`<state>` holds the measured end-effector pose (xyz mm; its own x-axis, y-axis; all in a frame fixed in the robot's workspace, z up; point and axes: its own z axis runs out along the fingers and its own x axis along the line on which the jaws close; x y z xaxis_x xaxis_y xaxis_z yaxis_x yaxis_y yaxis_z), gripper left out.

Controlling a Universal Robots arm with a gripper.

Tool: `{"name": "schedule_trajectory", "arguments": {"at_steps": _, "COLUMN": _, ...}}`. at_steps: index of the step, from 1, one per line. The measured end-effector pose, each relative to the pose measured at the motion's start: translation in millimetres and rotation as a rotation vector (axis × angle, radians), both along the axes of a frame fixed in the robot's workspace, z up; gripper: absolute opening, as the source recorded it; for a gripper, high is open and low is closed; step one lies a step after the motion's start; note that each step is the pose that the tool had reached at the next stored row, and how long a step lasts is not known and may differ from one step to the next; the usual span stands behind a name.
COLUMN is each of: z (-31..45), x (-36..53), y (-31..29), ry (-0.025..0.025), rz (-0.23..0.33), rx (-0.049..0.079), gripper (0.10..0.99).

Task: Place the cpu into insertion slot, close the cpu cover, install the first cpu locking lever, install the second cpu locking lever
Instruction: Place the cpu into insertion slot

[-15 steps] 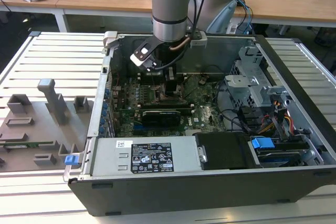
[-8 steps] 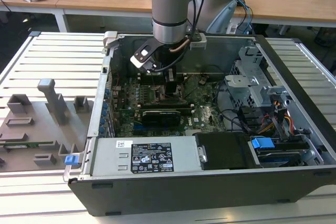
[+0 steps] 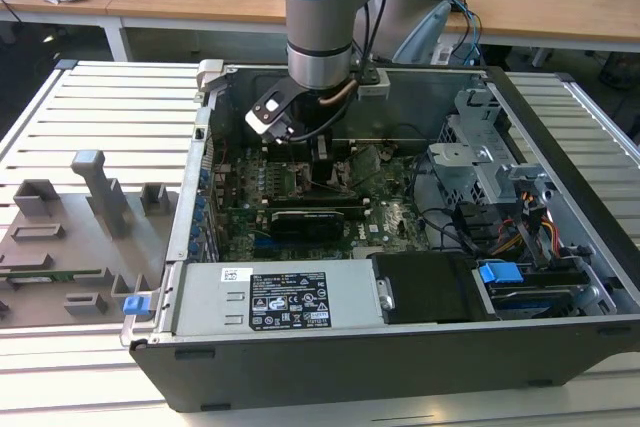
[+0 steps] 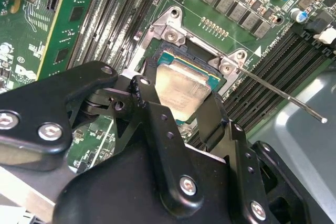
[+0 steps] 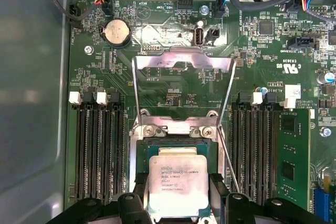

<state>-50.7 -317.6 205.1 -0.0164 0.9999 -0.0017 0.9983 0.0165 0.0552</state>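
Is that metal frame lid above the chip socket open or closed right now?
Open. In the first wrist view the cpu cover stands flipped back off the insertion slot, green board showing through its opening.

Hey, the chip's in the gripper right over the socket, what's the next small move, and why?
Probably ease the cpu straight down into the insertion slot. The gripper seems to grip it by two opposite edges, it looks roughly lined up over the slot, and the cpu cover stands open, so nothing visibly blocks the way.
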Motion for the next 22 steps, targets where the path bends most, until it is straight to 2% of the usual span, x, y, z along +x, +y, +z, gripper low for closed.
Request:
{"name": "schedule_trajectory", "arguments": {"at_steps": 14, "z": -5.8, "x": 2.5, "y": 0.0, "ry": 0.0, "rz": 0.0, "rx": -0.001, "gripper": 0.541}}
{"name": "schedule_trajectory", "arguments": {"at_steps": 22, "z": -6.5, "x": 2.6, "y": 0.2, "ry": -0.0004, "rz": 0.0, "rx": -0.001, "gripper": 0.553}}
